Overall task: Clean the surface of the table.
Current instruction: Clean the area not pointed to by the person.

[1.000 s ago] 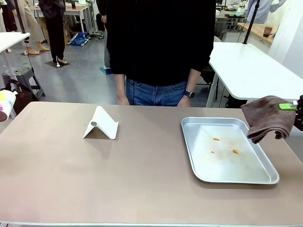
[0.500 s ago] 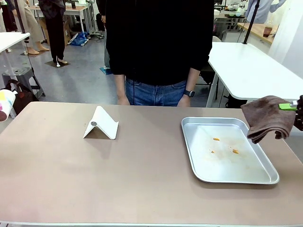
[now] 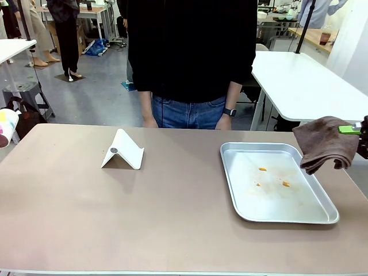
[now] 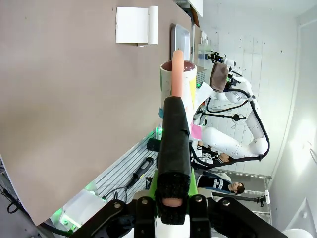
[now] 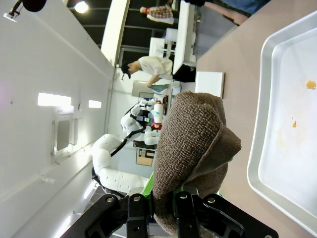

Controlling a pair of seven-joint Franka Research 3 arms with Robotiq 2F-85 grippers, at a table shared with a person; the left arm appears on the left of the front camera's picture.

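Front view: the table point(image 3: 172, 218), stiff, heavy and smooth, is spread across the foreground; it is judged to be wiped, not gripped. A soft brown cloth point(image 3: 325, 144) is clamped by the right gripper point(image 3: 352, 130) beside the tray point(image 3: 229, 181).
Left wrist view: a black-sleeved rod point(image 4: 176, 124) is clamped by the left gripper point(image 4: 171, 201).
Right wrist view: the cloth is bunched between closed jaws.

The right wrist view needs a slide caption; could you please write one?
Right gripper shut on a folded brown cloth, beside the soiled metal tray on the table.

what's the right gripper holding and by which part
The right gripper holds a brown cloth, pinched at one bunched end between its fingers; the rest of the cloth droops free.
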